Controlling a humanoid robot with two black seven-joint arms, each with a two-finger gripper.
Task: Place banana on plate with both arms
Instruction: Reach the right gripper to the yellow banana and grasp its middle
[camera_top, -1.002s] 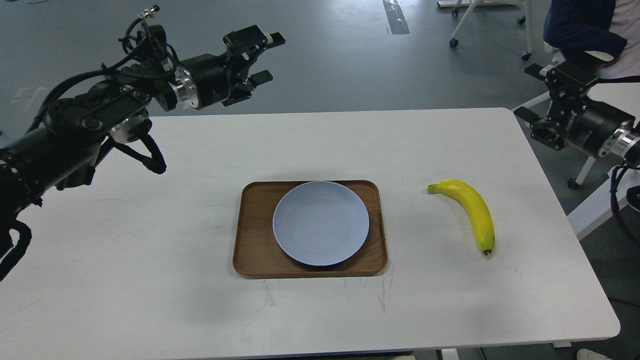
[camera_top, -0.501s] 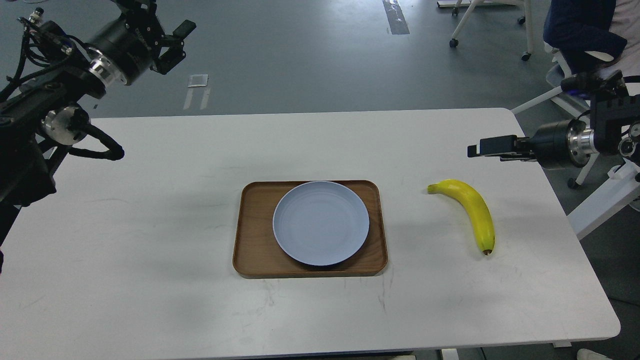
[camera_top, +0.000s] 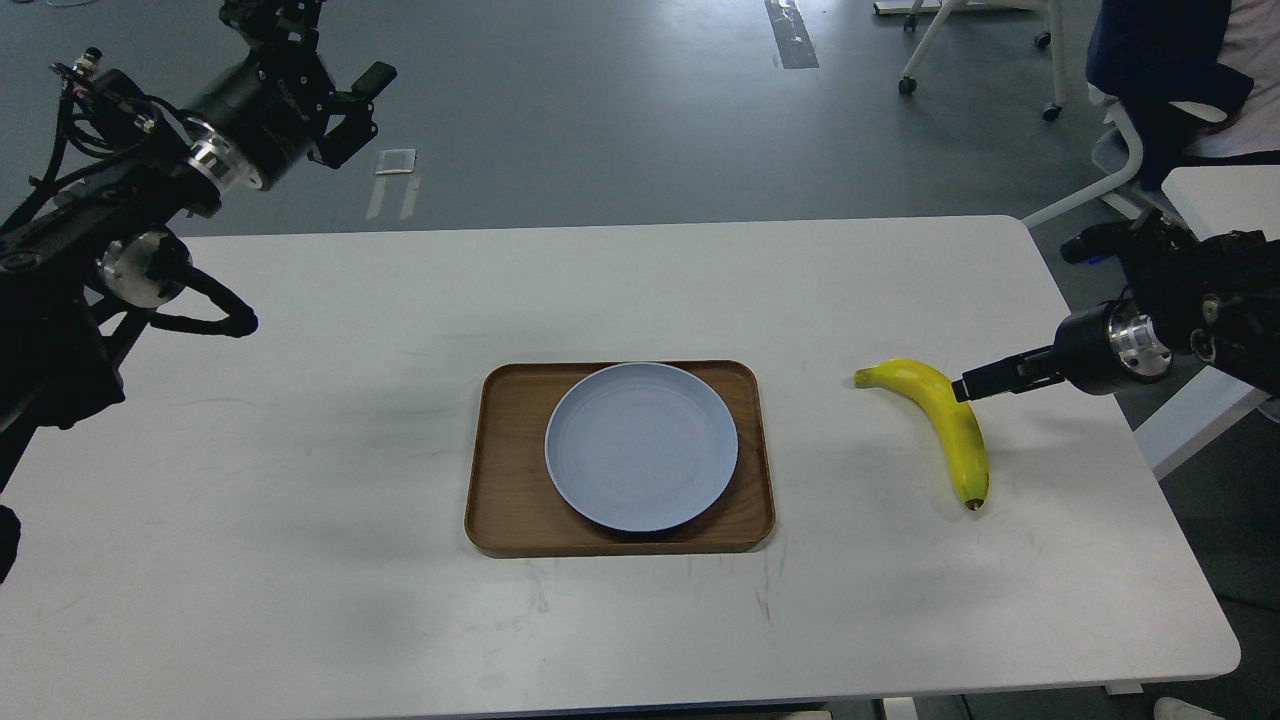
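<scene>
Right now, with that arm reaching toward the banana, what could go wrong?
The right gripper comes down from above at the banana, and its fingers look edge-on here, so it might nudge the fruit and roll or slide it across the table rather than grasp it. The plate sits loose on a wooden tray; a clumsy drop could shift it. The left gripper is far off, beyond the table's back edge, so it may arrive late to help.

No text, label, brand, number or sign can be read anywhere in the head view.
</scene>
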